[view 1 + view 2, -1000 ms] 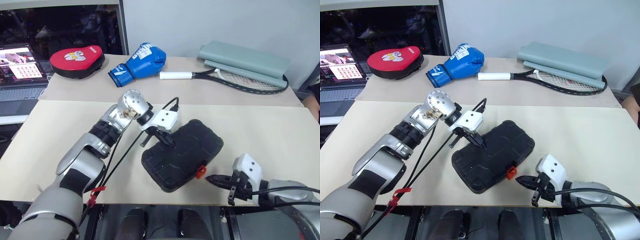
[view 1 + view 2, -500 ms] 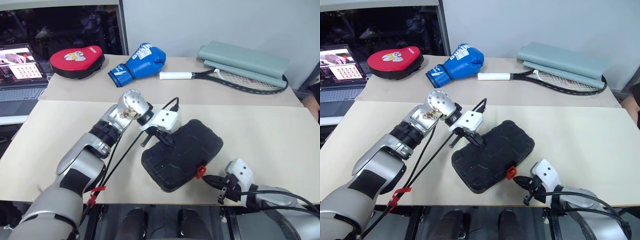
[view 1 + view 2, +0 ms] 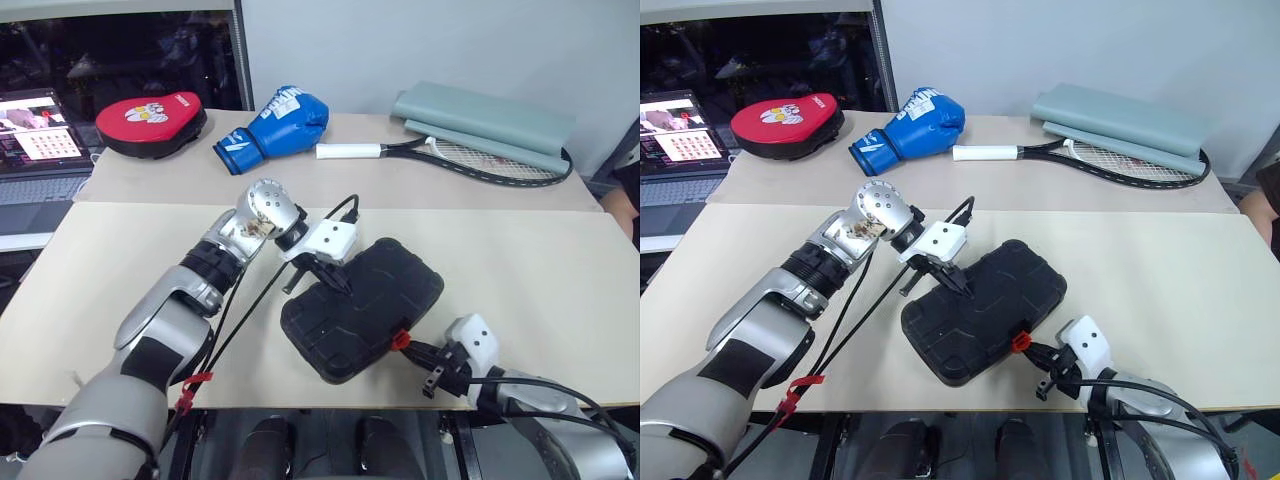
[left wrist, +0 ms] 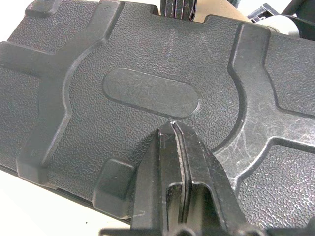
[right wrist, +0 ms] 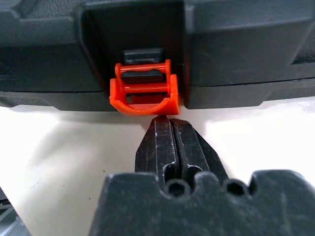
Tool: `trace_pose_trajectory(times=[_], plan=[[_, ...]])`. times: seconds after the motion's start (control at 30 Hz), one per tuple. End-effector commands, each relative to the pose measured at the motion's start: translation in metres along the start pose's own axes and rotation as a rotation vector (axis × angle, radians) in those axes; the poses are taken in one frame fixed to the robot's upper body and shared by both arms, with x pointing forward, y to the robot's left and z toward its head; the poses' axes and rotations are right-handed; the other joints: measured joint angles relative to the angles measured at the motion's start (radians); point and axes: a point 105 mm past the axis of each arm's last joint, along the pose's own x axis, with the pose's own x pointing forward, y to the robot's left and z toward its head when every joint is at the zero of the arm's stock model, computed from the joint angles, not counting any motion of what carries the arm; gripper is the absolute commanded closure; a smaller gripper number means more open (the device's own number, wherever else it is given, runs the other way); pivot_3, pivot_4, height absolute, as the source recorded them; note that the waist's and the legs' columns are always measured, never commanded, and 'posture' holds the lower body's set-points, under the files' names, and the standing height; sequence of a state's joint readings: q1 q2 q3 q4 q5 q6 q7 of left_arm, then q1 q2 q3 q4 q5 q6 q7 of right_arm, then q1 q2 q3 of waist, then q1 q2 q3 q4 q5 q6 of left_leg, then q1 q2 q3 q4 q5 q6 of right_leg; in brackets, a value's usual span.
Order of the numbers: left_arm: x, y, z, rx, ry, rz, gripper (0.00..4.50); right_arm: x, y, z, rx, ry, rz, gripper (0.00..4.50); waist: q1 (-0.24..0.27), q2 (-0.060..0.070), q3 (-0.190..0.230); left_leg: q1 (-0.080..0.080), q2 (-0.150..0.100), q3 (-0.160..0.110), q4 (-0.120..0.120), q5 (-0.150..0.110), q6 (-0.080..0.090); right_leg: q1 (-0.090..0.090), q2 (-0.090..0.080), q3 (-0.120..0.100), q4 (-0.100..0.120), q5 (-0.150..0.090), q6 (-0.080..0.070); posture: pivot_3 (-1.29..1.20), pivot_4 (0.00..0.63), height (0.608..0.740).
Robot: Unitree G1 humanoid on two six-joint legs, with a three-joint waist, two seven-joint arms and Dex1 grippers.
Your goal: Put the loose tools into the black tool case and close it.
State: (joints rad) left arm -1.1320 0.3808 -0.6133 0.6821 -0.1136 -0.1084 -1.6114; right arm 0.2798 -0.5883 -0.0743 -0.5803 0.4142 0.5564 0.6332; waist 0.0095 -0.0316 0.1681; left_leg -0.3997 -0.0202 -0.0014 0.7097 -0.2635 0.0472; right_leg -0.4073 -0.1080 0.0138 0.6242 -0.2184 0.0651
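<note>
The black tool case (image 3: 362,308) is seen closed on the tabletop (image 3: 540,260), its orange latch (image 5: 143,90) at the near edge not yet pressed flat. To fasten it well, the lid should be held down by the left gripper (image 4: 178,142), fingers together and angled down onto the lid, while the latch is pushed home by the right gripper (image 5: 170,127), fingers together, reaching low and nearly level just before it

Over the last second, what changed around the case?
The right gripper, shut, moved in along the table's near edge toward the black tool case; its tips now sit right at the orange latch. The left gripper, shut, stayed pressed on the closed lid. Case, boxing glove and racket unchanged.
</note>
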Motion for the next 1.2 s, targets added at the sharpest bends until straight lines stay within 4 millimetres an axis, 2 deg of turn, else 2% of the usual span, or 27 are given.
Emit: trace_pose_trajectory(times=[0.03, 0.17, 0.33, 0.5, 0.6, 0.7, 0.83, 0.93, 1.2], plan=[[0.008, -0.003, -0.005, 0.004, 0.046, -0.041, 4.45, -0.006, 0.011, 0.039, -0.077, -0.146, 0.038, 4.5, -0.003, 0.0, 0.0, 0.0, 0.0, 0.0, 0.0, 0.0, 0.0, 0.0, 0.0, 0.0, 0.0, 0.0, 0.0, 0.0, 0.15, 0.736], [0.01, -0.002, -0.005, 0.006, 0.045, -0.042, 4.45, -0.009, 0.019, 0.045, -0.074, -0.149, 0.074, 4.5, -0.009, 0.0, 0.0, 0.0, 0.0, 0.0, 0.0, 0.0, 0.0, 0.0, 0.0, 0.0, 0.0, 0.0, 0.0, 0.0, 0.15, 0.736], [0.01, -0.002, -0.005, 0.009, 0.044, -0.042, 4.45, -0.013, 0.024, 0.042, -0.074, -0.11, 0.096, 4.5, -0.007, 0.0, 0.0, 0.001, 0.001, 0.0, 0.0, 0.0, 0.0, 0.0, 0.001, 0.0, 0.001, 0.0, 0.0, 0.0, 0.15, 0.736], [0.013, -0.001, -0.005, 0.015, 0.044, -0.046, 4.45, -0.014, 0.02, 0.025, -0.075, -0.03, 0.072, 4.5, 0.002, 0.0, 0.0, -0.001, 0.0, 0.0, 0.0, 0.0, 0.0, 0.0, 0.0, 0.0, -0.001, 0.0, 0.0, 0.0, 0.15, 0.736], [0.013, -0.001, -0.003, 0.018, 0.041, -0.047, 4.45, -0.017, 0.017, 0.024, -0.079, -0.023, 0.047, 4.5, 0.003, 0.0, 0.0, -0.001, 0.0, 0.0, 0.0, -0.001, 0.001, 0.0, 0.0, 0.0, -0.001, 0.001, -0.002, 0.0, 0.15, 0.736], [0.013, -0.001, -0.004, 0.018, 0.042, -0.046, 4.45, -0.031, 0.021, 0.031, -0.056, -0.04, 0.066, 4.5, 0.004, 0.001, 0.0, -0.001, 0.0, 0.0, 0.0, -0.001, 0.001, 0.0, 0.0, 0.0, -0.001, 0.001, -0.001, 0.0, 0.15, 0.736], [0.012, -0.003, -0.006, 0.015, 0.046, -0.045, 4.45, -0.041, 0.026, 0.018, -0.029, 0.02, 0.088, 4.5, 0.004, 0.0, 0.0, -0.001, 0.0, 0.0, 0.0, -0.001, 0.001, 0.0, 0.0, 0.0, -0.002, 0.0, -0.001, 0.0, 0.15, 0.736], [0.013, -0.004, -0.007, 0.015, 0.047, -0.047, 4.45, -0.036, 0.025, 0.008, -0.022, 0.046, 0.072, 4.5, 0.002, 0.0, 0.0, -0.001, 0.0, 0.0, 0.0, -0.001, 0.001, 0.001, 0.0, 0.0, -0.002, -0.001, 0.001, 0.0, 0.15, 0.736], [0.014, -0.003, -0.005, 0.023, 0.043, -0.049, 4.45, -0.006, 0.016, -0.003, -0.003, 0.03, 0.02, 4.5, 0.003, 0.001, 0.0, -0.001, 0.0, 0.0, 0.0, -0.001, 0.001, 0.0, 0.0, 0.0, -0.002, -0.001, 0.001, 0.0, 0.15, 0.736]])
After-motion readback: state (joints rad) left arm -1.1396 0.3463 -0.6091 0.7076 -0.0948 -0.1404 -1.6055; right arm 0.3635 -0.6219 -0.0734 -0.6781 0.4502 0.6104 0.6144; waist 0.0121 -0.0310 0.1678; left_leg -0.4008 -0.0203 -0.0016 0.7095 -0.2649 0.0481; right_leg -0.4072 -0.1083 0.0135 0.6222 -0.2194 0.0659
